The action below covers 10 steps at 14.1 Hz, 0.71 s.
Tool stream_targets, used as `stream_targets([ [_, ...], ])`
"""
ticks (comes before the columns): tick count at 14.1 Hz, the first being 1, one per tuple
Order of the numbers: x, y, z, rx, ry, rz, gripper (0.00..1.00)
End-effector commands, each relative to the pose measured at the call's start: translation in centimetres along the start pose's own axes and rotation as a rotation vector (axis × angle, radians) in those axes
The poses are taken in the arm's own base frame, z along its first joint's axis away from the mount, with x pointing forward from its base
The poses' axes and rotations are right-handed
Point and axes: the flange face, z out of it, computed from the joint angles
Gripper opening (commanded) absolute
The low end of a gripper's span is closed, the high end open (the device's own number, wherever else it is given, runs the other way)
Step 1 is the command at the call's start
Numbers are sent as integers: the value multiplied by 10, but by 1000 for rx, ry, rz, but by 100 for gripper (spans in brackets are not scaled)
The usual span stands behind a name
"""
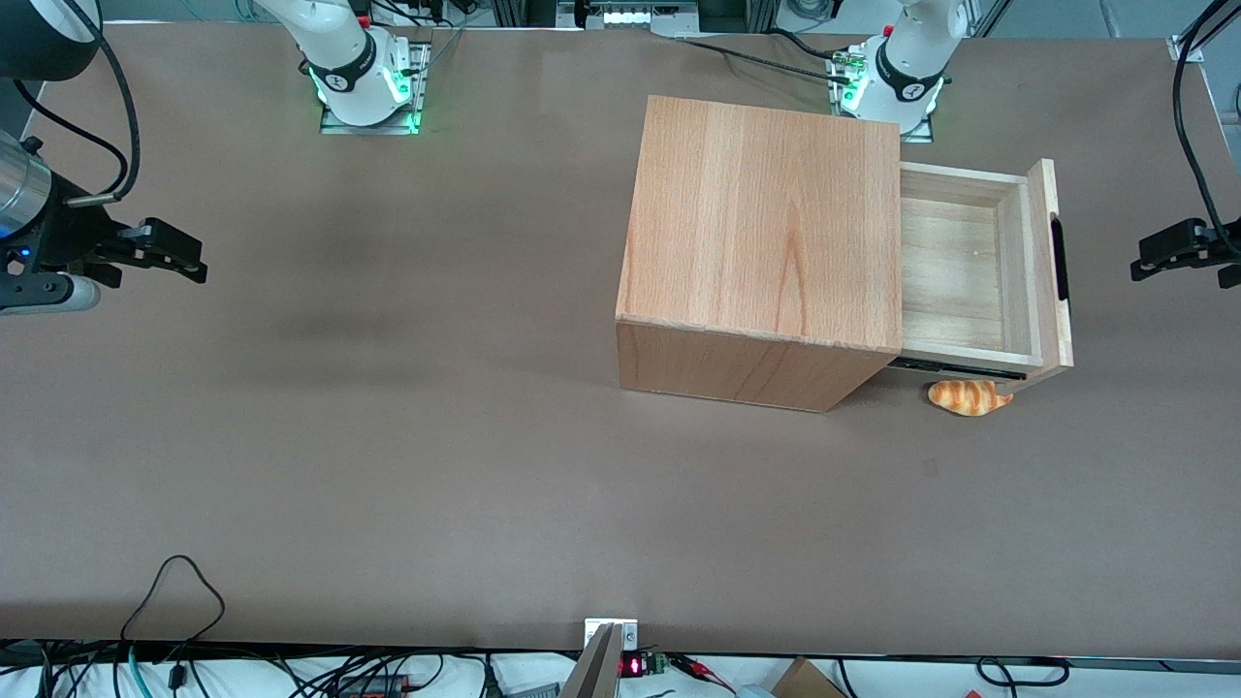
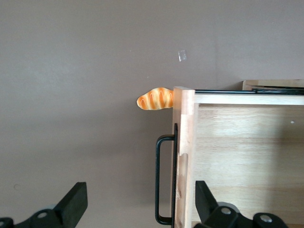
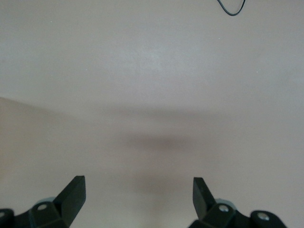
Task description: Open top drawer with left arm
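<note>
The top drawer (image 1: 955,262) stands pulled out of the wooden cabinet (image 1: 766,223), toward the working arm's end of the table. Its pale inside is bare. Its front panel carries a slim black bar handle (image 1: 1060,258), and a black slide rail shows under its nearer side. The left arm's gripper (image 1: 1144,264) hangs in front of the drawer's front panel, apart from the handle, with its fingers open and empty. In the left wrist view the gripper (image 2: 140,202) is open, and the handle (image 2: 158,180) and the drawer (image 2: 247,152) lie below it.
A toy bread roll (image 1: 970,396) lies on the brown table (image 1: 388,436) under the drawer's nearer corner. It also shows in the left wrist view (image 2: 154,99). Cables lie along the table's near edge.
</note>
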Motion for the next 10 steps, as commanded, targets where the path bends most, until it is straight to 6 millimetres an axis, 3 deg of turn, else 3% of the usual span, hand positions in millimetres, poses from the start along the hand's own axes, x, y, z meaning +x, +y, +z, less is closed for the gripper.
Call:
stream_targets([
  [1,-9,22,-19,2,5,17,100],
  [10,-21,59,-40,-9,16,-20,100],
])
